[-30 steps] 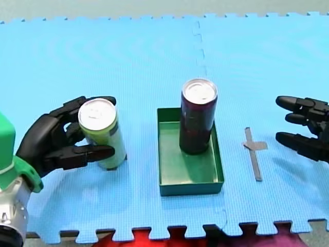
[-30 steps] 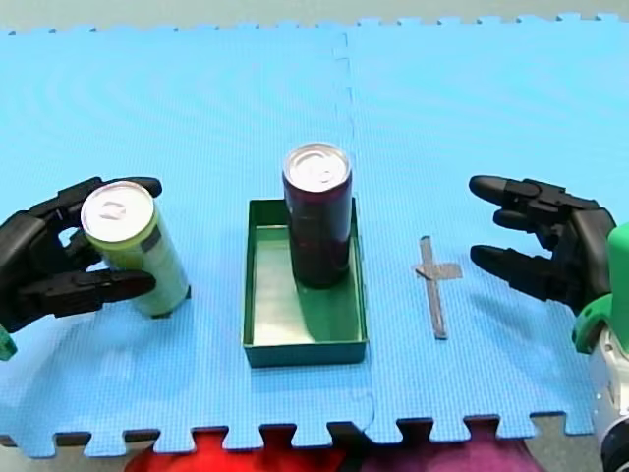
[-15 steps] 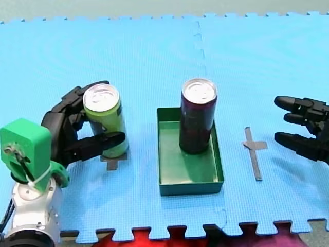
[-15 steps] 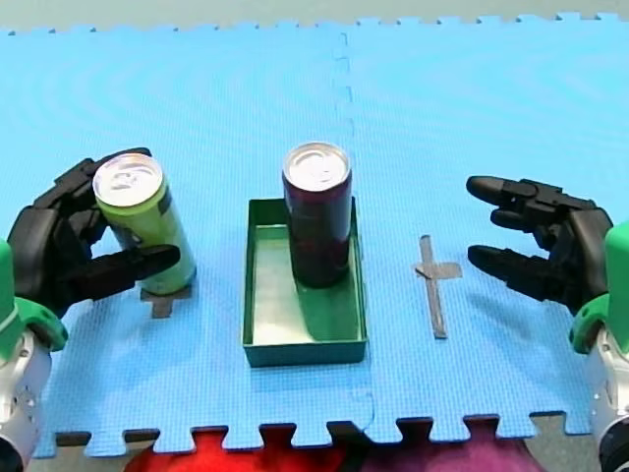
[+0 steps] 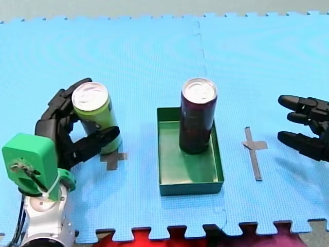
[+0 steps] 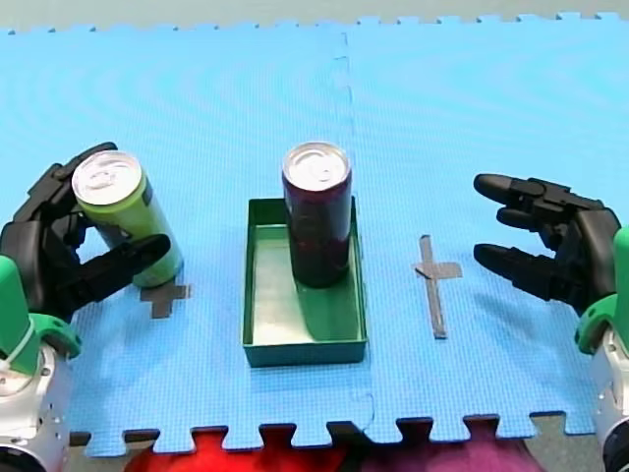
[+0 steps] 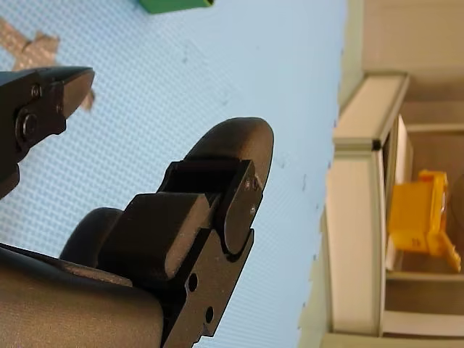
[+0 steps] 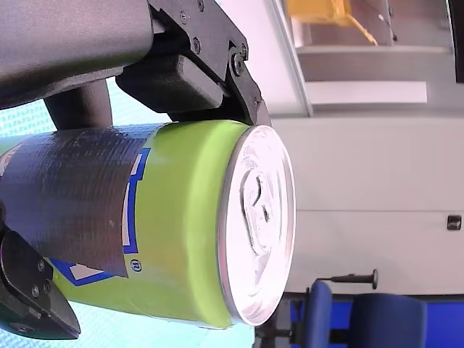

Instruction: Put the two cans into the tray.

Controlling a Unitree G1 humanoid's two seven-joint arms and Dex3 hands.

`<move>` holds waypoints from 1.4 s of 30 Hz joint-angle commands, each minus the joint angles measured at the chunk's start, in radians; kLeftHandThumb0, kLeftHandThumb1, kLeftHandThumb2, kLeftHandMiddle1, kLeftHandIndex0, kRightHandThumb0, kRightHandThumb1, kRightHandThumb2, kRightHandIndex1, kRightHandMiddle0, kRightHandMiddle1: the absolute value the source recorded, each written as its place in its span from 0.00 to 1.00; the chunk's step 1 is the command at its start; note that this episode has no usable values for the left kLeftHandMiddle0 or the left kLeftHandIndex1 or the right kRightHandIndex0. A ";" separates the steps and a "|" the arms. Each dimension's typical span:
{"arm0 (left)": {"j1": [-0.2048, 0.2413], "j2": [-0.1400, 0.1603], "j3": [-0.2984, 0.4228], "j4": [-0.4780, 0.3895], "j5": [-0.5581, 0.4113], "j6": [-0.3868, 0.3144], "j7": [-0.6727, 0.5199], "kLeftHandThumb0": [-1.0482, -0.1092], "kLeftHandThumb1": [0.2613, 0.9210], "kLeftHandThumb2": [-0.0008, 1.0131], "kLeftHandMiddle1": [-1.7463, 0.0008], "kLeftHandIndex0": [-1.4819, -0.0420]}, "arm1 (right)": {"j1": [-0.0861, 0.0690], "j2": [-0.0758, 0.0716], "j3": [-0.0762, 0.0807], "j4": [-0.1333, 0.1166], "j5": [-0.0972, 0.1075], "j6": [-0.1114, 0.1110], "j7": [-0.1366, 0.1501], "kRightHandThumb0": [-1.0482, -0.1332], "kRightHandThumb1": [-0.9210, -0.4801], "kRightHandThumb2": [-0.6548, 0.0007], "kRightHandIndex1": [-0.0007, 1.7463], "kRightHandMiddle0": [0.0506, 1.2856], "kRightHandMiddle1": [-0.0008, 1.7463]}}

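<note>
My left hand (image 5: 77, 128) is shut on a light green can (image 5: 96, 116) at the left of the blue mat, holding it tilted on the mat just behind a grey tape cross (image 5: 114, 160). The second wrist view shows the same green can (image 8: 181, 225) close up between the fingers (image 8: 196, 65), its silver top facing the camera. A dark maroon can (image 5: 197, 117) stands upright in the far end of the green tray (image 5: 190, 181) at the mat's centre. My right hand (image 5: 304, 127) is at the right edge, holding nothing.
A second grey tape cross (image 5: 253, 151) lies between the tray and my right hand. The blue foam mat (image 5: 154, 56) stretches far behind the tray. Its jigsaw front edge (image 5: 169, 232) runs close to me.
My left hand has shifted the green can back along the mat and tilted it, uncovering the tape cross beneath. The right hand has barely moved.
</note>
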 commanded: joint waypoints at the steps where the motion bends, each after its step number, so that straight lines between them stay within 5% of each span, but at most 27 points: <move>1: -0.001 0.003 0.006 -0.002 -0.009 0.002 -0.003 0.78 0.90 0.02 0.00 0.67 | 0.001 -0.009 -0.001 0.000 0.000 -0.006 -0.007 0.53 0.33 0.99 0.77 0.79 0.00; 9: 0.005 0.008 0.005 -0.038 -0.030 0.044 -0.032 0.78 0.90 0.02 0.00 0.68 | 0.005 -0.010 0.003 -0.005 -0.006 -0.006 -0.018 0.53 0.28 0.99 0.80 0.80 0.00; 14: 0.057 0.016 -0.023 -0.205 -0.013 0.134 -0.030 0.79 0.90 0.02 0.00 0.68 | 0.010 -0.007 0.005 -0.011 -0.008 -0.009 -0.020 0.53 0.26 0.99 0.81 0.80 0.00; 19: 0.145 0.032 -0.085 -0.521 0.032 0.411 0.000 0.78 0.89 0.01 0.00 0.68 | 0.014 -0.003 0.007 -0.010 -0.009 -0.008 -0.020 0.53 0.24 0.99 0.81 0.80 0.00; 24: 0.177 0.023 -0.095 -0.679 0.004 0.585 0.022 0.79 0.88 0.01 0.00 0.67 | 0.023 0.005 0.011 -0.017 -0.011 -0.011 -0.021 0.53 0.22 0.99 0.82 0.80 0.00; 33: 0.240 0.044 -0.116 -0.831 -0.012 0.581 -0.048 0.80 0.87 0.00 0.00 0.67 | 0.028 0.011 0.013 -0.021 -0.011 -0.006 -0.020 0.53 0.20 0.99 0.83 0.81 0.00; 42: 0.276 0.021 -0.123 -0.923 -0.030 0.598 -0.056 0.81 0.86 0.00 0.00 0.66 | 0.029 0.013 0.016 -0.021 -0.013 -0.002 -0.023 0.53 0.19 1.00 0.83 0.81 0.00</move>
